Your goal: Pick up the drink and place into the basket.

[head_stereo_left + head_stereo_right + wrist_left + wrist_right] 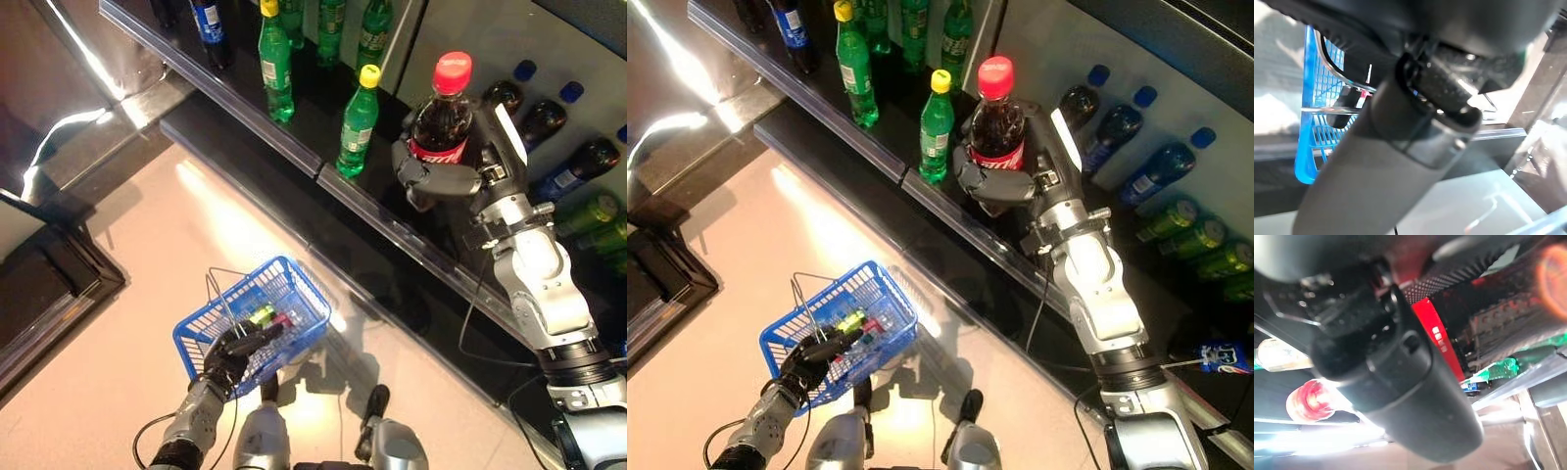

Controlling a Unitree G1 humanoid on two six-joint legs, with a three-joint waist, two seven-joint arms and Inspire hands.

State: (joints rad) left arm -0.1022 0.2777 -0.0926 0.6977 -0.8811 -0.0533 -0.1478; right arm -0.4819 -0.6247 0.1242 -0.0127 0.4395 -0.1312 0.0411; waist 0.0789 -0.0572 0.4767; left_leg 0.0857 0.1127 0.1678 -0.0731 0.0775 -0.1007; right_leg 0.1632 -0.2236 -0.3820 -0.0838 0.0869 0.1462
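Strong light falls from above onto the pale floor (pixel 118 333), which shines brightest in a patch just beyond the basket (pixel 294 284), toward the shelf (pixel 294 149), and in a second patch just to the right of the basket. Far beyond the basket, white streaks of glare run across the metal panel (pixel 88 59). The shelf deck stays dark and glossy, so the green bottles (pixel 358 122) stand out lit against it. A dark shadow lies on the floor between the basket and the shelf foot. In the right wrist view the cola bottle (pixel 1430 333) shows its red cap flared to a glowing blot, with a white band of glare beside it.
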